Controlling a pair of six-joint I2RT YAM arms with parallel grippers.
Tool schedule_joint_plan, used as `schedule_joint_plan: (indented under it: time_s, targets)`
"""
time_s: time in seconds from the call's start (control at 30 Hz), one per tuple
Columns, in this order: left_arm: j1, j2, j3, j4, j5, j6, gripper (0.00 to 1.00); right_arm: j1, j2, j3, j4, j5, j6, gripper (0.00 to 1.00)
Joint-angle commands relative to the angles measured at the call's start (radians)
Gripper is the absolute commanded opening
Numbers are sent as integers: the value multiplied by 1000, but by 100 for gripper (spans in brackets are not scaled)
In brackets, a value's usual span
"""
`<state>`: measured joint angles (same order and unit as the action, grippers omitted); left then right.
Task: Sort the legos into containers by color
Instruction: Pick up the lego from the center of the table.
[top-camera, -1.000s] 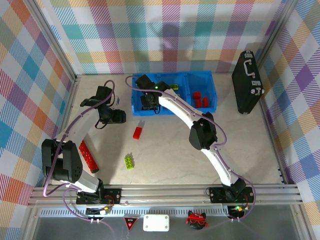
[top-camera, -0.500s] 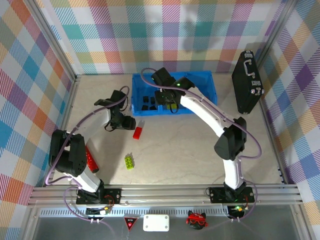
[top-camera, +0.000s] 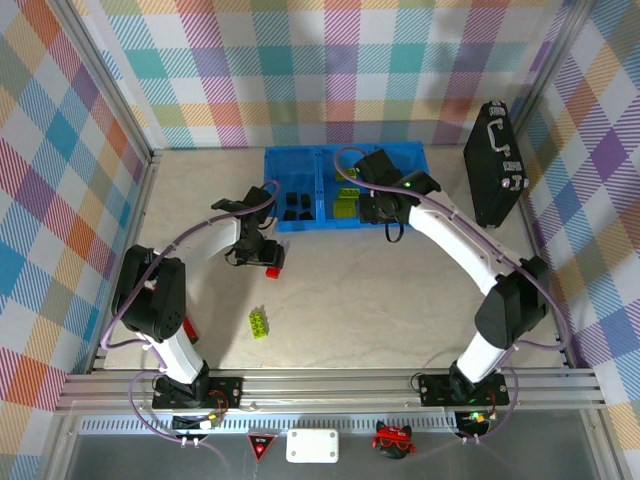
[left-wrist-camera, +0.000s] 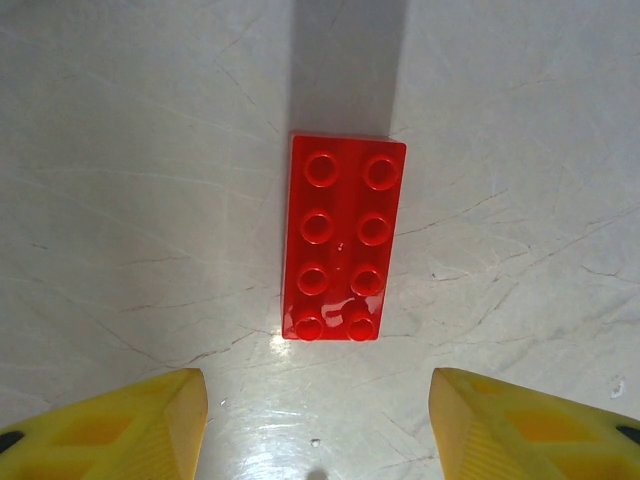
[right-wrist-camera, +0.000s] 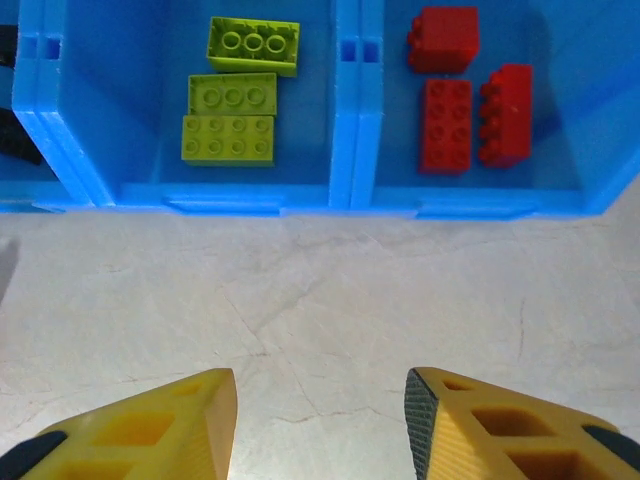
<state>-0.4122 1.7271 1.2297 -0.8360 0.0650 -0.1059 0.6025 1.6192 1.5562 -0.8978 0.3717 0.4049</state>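
Just glossy red eight-stud lego (left-wrist-camera: 343, 238)

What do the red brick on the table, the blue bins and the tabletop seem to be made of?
Red brick: moulded plastic, glossy; a bright highlight sits on its near studs.
Blue bins: also plastic, smooth with a soft sheen and moulded slots in the walls.
Tabletop: polished stone or a stone-print laminate, I cannot tell which; pale, veined, reflective.

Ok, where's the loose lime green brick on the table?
Top view: the lime green brick lies on the table, left of centre, nearer the front edge than the left gripper and the red brick.
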Motion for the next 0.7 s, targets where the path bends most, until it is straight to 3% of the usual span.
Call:
schedule_joint_plan:
  time_s: [0.0, 0.67]
  targets:
    - [-38, 26, 14, -10, -37, -20, 60, -8, -50, -38, 31, -25, 23, 50]
    - [-57, 117, -23, 71, -76, -31, 49, -13, -78, -82, 41, -46, 55, 50]
